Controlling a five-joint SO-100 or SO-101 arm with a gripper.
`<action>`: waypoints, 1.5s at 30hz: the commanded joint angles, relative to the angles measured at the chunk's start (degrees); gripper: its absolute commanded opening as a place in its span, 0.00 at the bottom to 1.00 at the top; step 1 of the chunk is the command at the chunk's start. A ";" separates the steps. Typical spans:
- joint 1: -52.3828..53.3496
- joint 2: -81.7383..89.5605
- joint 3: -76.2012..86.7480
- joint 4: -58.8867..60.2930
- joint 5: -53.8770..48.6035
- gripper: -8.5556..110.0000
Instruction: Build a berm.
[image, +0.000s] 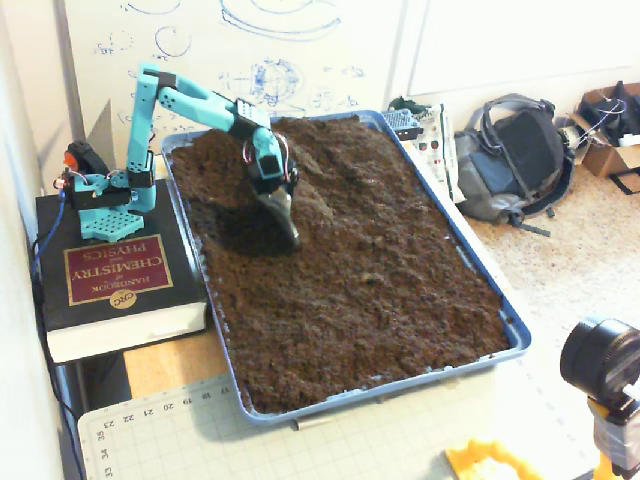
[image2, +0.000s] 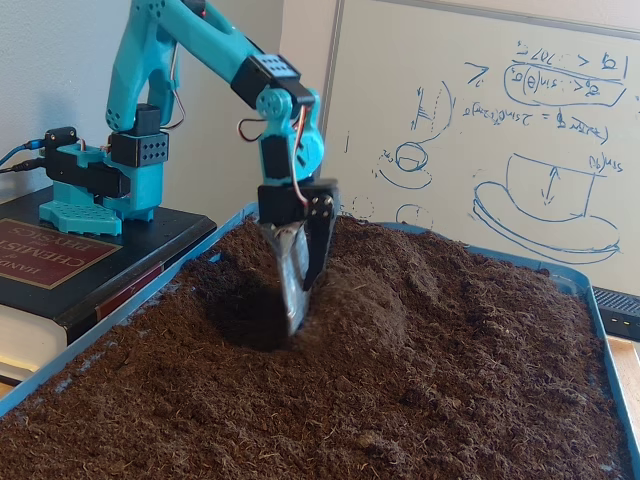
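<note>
The turquoise arm's gripper (image2: 293, 318) is digging its tip into the long mound of loose dark-brown soil, the berm (image2: 400, 290), near the blue tray's (image: 515, 330) far left corner. Jaws: cannot tell. Crumbly stuff; push at its base, not pinch.

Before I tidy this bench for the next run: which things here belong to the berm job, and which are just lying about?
Part of the job:
- the berm, the raised soil ridge
- the gripper, its fingers dug into the soil beside the ridge
- the blue tray holding the soil

Lying about:
- the backpack on the floor
- the cutting mat
- the whiteboard
</note>
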 joint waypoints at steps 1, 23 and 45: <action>-2.11 10.63 -2.72 1.14 0.53 0.07; -5.80 24.35 16.26 31.90 0.97 0.07; -17.93 6.68 25.05 10.28 24.61 0.07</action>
